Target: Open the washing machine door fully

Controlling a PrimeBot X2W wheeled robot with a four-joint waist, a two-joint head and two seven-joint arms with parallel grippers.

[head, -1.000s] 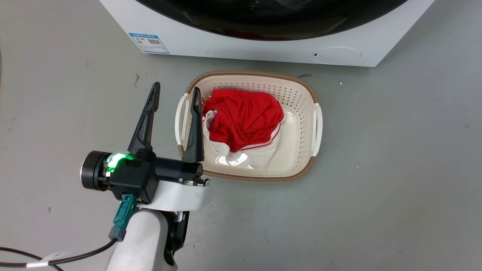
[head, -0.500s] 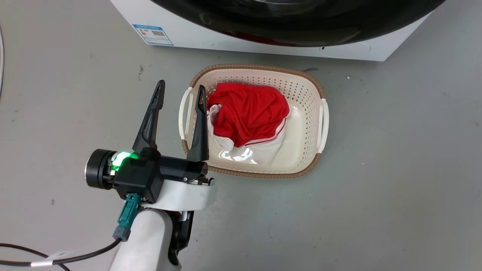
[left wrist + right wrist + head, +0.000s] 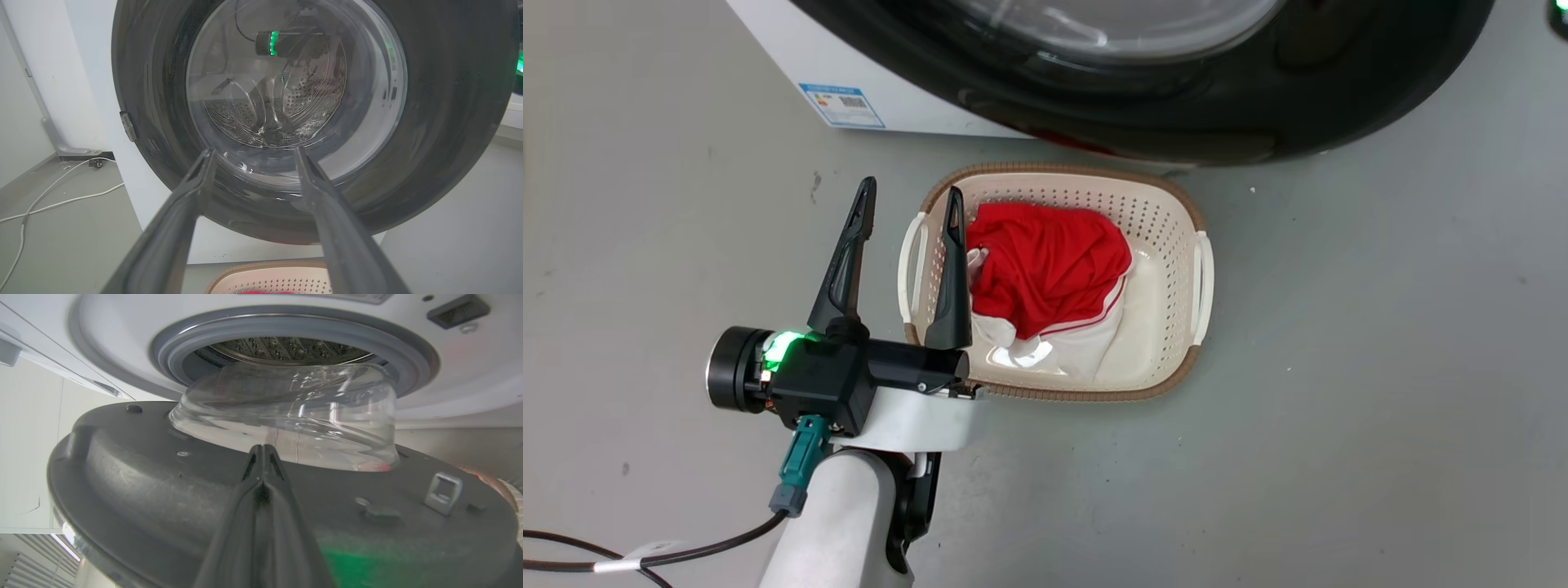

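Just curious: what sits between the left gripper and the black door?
Nothing; the left wrist view shows open air between the left gripper and the washing machine door.

Door swung wider off the machine

Over the last second the large round glossy black washing machine door (image 3: 1217, 122) has come out from the white machine front (image 3: 915, 110). Its clear glass bowl centre (image 3: 1111, 24) now shows in the head view. Its lower rim now reaches the far edge of the cream perforated plastic laundry basket (image 3: 1176, 245), across floor that was bare before.
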